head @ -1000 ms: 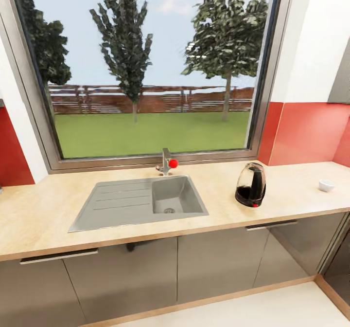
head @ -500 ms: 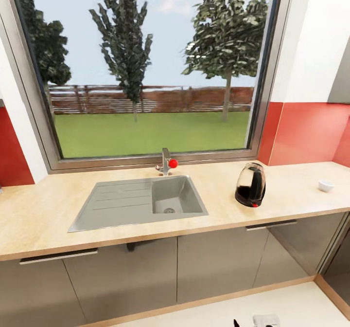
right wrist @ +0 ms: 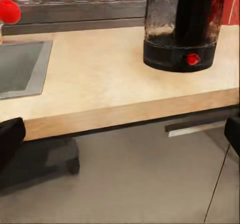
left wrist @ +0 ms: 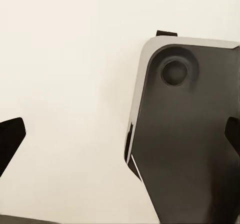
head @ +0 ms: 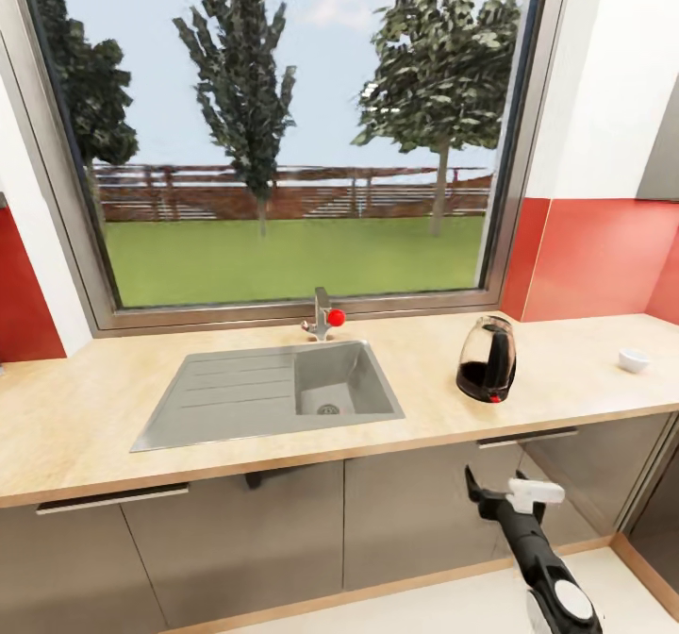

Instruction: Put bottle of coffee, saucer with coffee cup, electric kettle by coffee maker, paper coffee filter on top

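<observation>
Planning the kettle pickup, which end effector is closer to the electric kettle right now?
Right. The right end effector is raised just below the electric kettle, in front of the cabinets. The left end effector faces pale floor.

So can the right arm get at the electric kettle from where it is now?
Probably yes. The right gripper is open, below the kitchen countertop edge and almost under the electric kettle. The kettle stands alone, so the arm only has to rise past the edge.
</observation>
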Available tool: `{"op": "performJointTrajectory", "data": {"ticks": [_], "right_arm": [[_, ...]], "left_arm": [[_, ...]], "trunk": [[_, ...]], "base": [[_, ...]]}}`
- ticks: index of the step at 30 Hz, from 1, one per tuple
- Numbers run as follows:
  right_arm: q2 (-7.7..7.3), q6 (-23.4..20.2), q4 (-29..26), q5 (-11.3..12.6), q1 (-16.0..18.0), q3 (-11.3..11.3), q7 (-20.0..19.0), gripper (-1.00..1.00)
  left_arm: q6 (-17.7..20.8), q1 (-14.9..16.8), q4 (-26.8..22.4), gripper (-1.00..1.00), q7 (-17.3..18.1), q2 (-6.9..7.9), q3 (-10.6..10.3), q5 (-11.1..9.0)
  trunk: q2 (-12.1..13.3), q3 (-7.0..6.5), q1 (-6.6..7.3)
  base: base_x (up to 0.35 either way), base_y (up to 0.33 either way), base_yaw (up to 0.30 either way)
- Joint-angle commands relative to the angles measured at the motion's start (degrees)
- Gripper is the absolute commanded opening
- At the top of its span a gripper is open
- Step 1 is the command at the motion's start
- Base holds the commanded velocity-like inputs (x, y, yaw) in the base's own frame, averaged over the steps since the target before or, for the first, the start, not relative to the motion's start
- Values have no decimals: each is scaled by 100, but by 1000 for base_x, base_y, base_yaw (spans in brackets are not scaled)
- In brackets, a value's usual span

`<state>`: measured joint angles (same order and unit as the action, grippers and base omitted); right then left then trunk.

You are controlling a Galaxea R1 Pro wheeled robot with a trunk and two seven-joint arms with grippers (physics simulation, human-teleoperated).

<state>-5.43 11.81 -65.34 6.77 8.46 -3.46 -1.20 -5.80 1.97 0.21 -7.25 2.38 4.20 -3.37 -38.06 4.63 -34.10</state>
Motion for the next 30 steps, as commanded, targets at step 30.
{"op": "performJointTrajectory", "data": {"ticks": [30], "right_arm": [[-43, -1128, -1836, 30, -2, -190, -58, 100]], "left_arm": [[9, -116, 229, 100, -14, -53, 37, -32]], "trunk": [[-8, 11, -2]], "base": [[87, -22, 0]]}}
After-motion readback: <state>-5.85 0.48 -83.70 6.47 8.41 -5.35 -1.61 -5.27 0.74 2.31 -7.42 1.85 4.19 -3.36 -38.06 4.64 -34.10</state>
